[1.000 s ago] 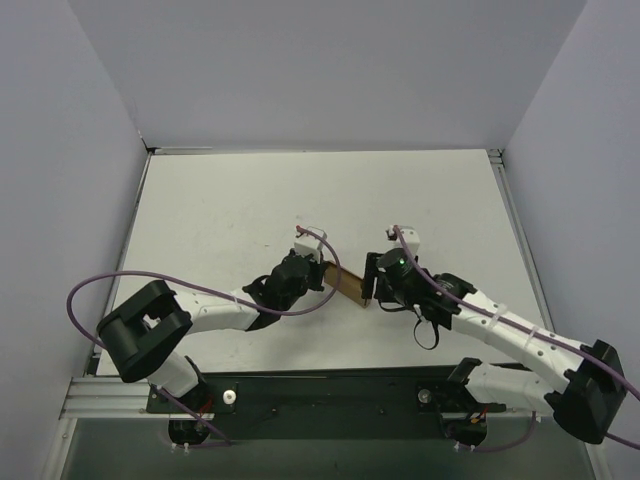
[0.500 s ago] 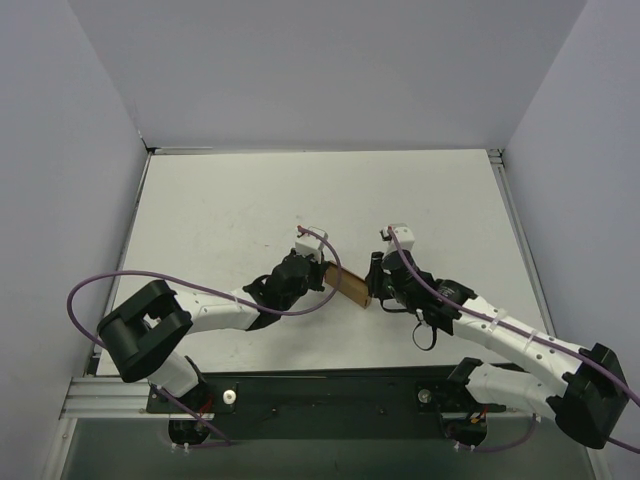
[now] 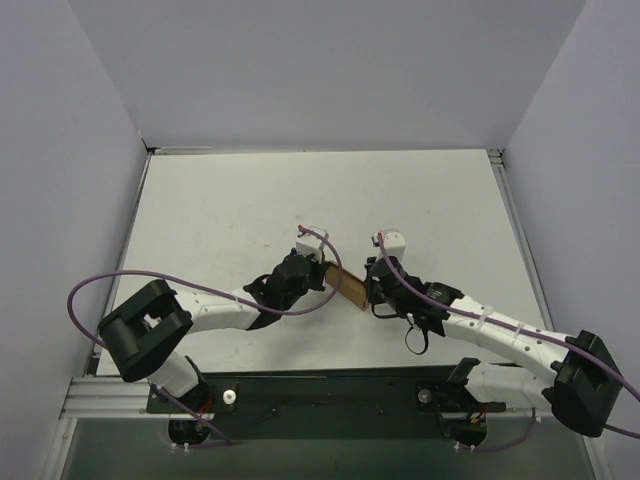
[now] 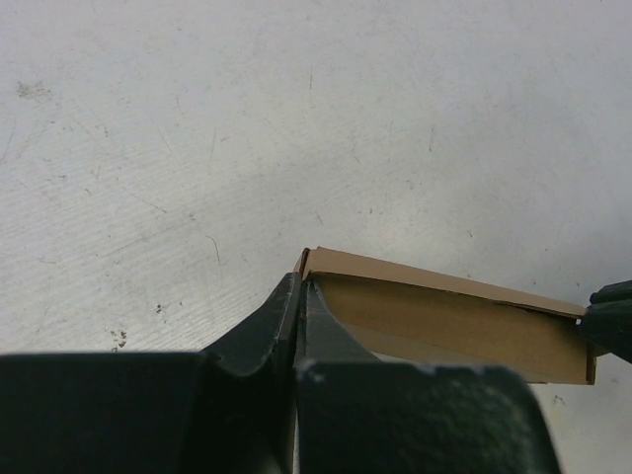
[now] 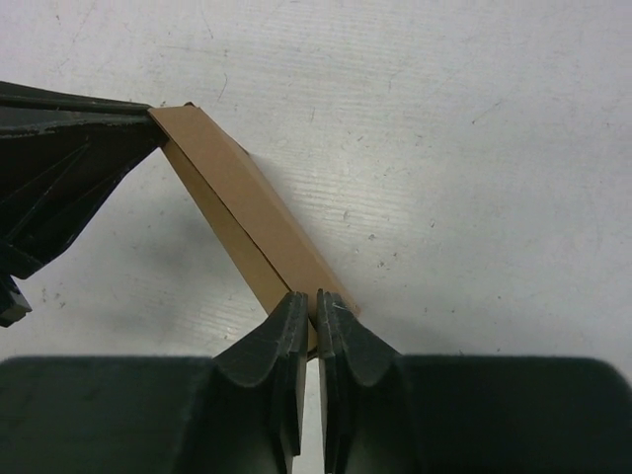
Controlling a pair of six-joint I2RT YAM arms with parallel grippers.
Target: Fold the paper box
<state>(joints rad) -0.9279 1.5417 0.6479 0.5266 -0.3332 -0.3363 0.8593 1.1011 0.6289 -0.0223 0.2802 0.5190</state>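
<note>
Box [image 3: 348,286]: flattened, centre of frame, over counter [image 3: 220,210]. Left jaws pinch one end, right jaws the opposite corner. Risk: shallow corner grip slips, or card tears, if arms pull apart.

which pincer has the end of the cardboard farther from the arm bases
The left pincer: it is clamped on the paper box's far end, toward the back wall, while the right pincer pinches the end nearer the bases.

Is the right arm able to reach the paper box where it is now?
Yes, it seems so: the right end effector pinches one end of the paper box, while the left end effector grips the other.
</note>
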